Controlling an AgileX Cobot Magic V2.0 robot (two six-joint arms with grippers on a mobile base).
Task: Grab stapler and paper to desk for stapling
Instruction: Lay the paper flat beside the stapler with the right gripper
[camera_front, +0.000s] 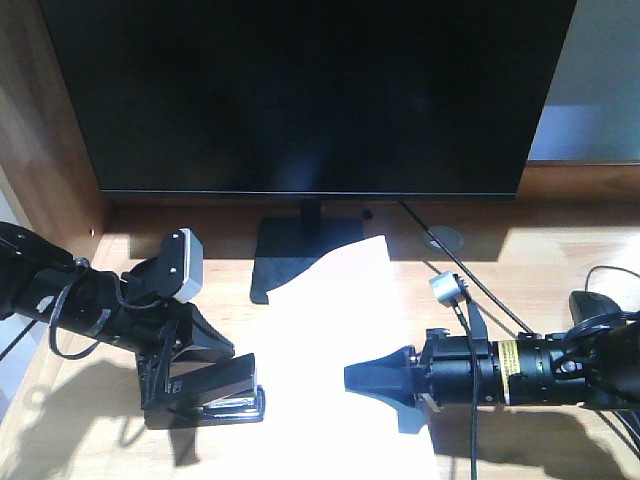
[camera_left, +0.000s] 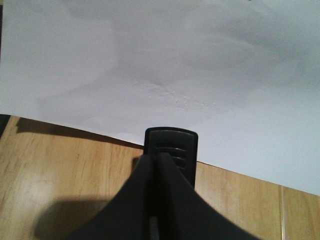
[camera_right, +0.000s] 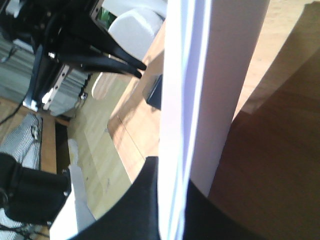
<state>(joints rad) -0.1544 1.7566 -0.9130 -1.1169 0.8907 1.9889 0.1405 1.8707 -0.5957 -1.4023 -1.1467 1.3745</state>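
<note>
2 black arms. The left arm (camera_front: 90, 310), lower left, carries a grey camera box (camera_front: 185, 262) and black cables (camera_front: 58, 322). The right arm (camera_front: 570, 365), lower right, has a yellow label band (camera_front: 509, 371), a silver cap (camera_front: 448, 288) and a tapered right gripper (camera_front: 350, 377).

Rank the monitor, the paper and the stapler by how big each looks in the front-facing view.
Largest to smallest:
1. monitor, which fills most of the upper frame
2. paper
3. stapler, clearly the smallest
</note>
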